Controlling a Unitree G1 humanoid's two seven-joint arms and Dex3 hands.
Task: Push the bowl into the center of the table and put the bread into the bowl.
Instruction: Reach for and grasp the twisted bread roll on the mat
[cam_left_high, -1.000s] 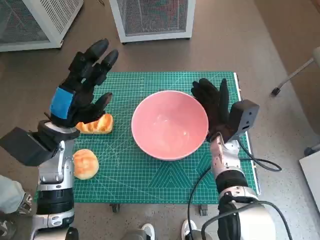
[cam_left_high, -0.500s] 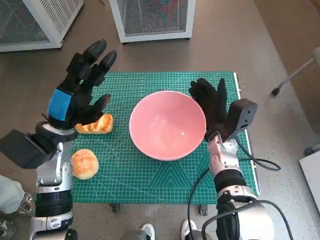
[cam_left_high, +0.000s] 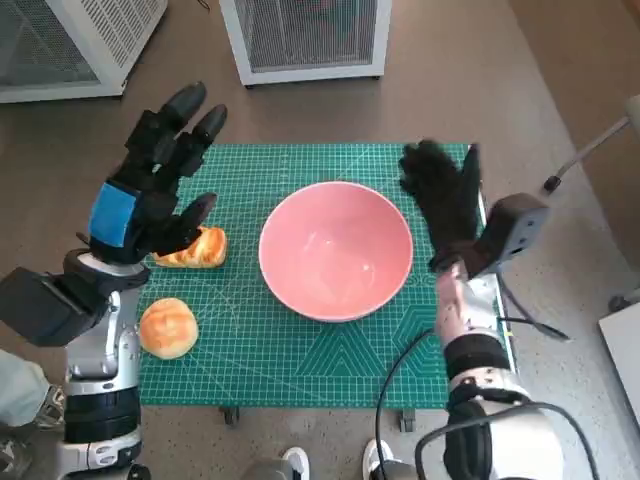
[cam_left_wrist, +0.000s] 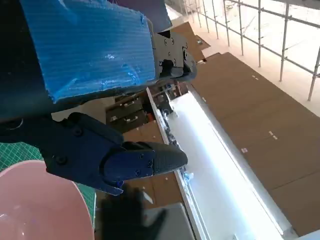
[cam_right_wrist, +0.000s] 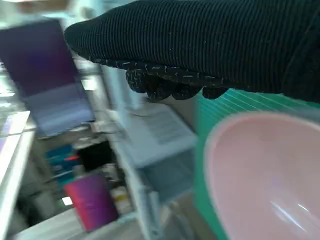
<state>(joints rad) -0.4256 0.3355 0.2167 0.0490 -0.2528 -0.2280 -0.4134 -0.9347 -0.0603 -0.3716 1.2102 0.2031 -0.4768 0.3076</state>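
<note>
The pink bowl (cam_left_high: 336, 250) stands empty near the middle of the green mat (cam_left_high: 300, 350); the left wrist view shows its rim (cam_left_wrist: 40, 205) and the right wrist view its side (cam_right_wrist: 265, 175). A long golden bread (cam_left_high: 195, 248) lies left of the bowl, and a round bun (cam_left_high: 167, 327) nearer the front left. My left hand (cam_left_high: 150, 185) hovers open above the long bread, fingers spread. My right hand (cam_left_high: 445, 195) is open, fingers up, just right of the bowl and apart from its rim.
Two white perforated cabinets (cam_left_high: 305, 35) stand on the floor beyond the table. A chair base (cam_left_high: 590, 150) shows at the far right. A cable (cam_left_high: 525, 325) trails from my right wrist over the mat's right edge.
My right hand has drawn away from the bowl's right rim, moving right and up. The bowl shifted slightly left earlier and now stays put. My left hand barely moved.
</note>
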